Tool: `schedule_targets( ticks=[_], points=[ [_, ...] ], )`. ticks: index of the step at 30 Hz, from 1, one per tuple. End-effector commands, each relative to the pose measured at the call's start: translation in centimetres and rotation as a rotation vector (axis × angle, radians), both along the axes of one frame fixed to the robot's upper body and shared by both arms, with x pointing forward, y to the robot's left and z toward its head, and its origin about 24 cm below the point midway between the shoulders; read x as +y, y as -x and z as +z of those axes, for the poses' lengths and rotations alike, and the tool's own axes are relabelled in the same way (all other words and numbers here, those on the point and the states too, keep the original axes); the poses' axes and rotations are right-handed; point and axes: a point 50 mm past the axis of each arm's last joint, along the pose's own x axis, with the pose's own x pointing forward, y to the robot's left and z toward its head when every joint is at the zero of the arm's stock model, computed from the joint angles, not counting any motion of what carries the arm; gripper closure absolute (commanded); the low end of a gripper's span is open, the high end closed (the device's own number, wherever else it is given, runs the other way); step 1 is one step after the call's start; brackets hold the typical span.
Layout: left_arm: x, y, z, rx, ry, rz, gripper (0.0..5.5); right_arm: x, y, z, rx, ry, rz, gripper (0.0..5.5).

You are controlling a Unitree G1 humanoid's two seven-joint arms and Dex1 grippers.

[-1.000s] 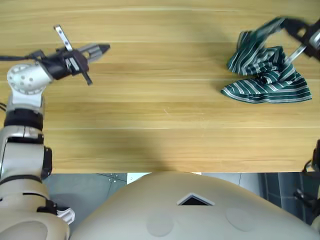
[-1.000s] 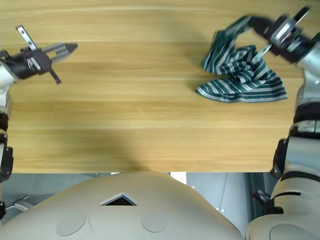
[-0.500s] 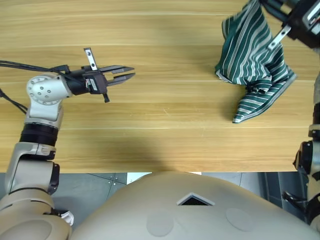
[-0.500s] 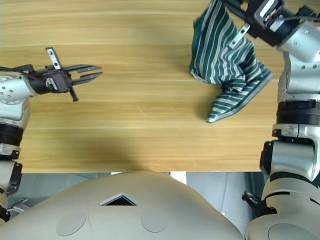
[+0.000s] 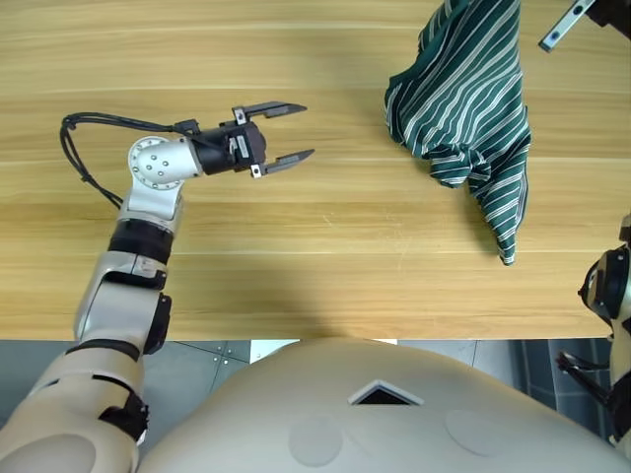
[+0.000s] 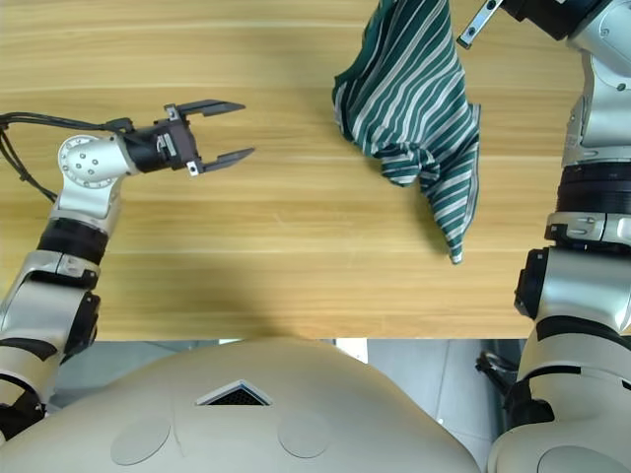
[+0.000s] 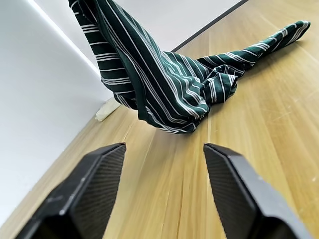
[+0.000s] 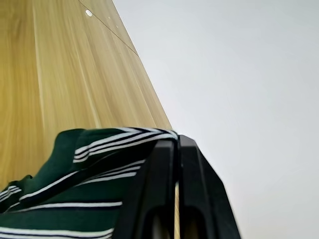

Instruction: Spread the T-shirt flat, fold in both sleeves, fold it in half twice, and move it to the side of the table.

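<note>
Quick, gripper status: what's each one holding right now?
Left gripper: open, holding nothing.
Right gripper: shut on the T-shirt.

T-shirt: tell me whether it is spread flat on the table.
No, the T-shirt hangs bunched from the jaws of the right gripper, lower end trailing on the table.

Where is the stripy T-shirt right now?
In the head views, the T-shirt hangs from the right gripper over the table's far right, its lower end on the wood.

lower folds of the t-shirt (image 5: 463,99) lie on the wooden table (image 5: 296,246).
</note>
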Motion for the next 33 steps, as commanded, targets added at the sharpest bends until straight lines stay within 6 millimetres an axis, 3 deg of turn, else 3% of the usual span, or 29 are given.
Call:
schedule_targets(
  ticks=[1, 4, 11, 15, 24, 33],
  points=[
    [-0.6, -1.9, -0.5, 0.064, -0.002, 0.048, 1.94, 0.4, 1.0, 1.0, -0.031, 0.012, 0.053, 5.5],
    [-1.6, -3.0, -0.8, 0.141, 0.053, 0.066, 1.36, 1.4, 1.7, 1.1, -0.043, 0.021, 0.095, 5.5],
    [-5.5, -3.2, -2.5, 0.365, 0.157, 0.008, 1.36, 3.2, 3.2, 1.5, -0.078, 0.037, 0.155, 5.5],
    [-7.0, -1.8, -4.2, 0.515, 0.186, -0.091, 1.36, 3.5, 3.3, 1.5, -0.082, 0.04, 0.154, 5.5],
    [-5.4, 0.7, -6.8, 0.65, 0.123, -0.19, 1.36, 3.6, 3.1, 1.6, -0.091, 0.04, 0.136, 5.5],
    [-5.6, -0.2, -6.4, 0.641, 0.197, -0.088, 1.36, 3.9, 3.4, 1.5, -0.086, 0.048, 0.145, 5.5]
  ],
)
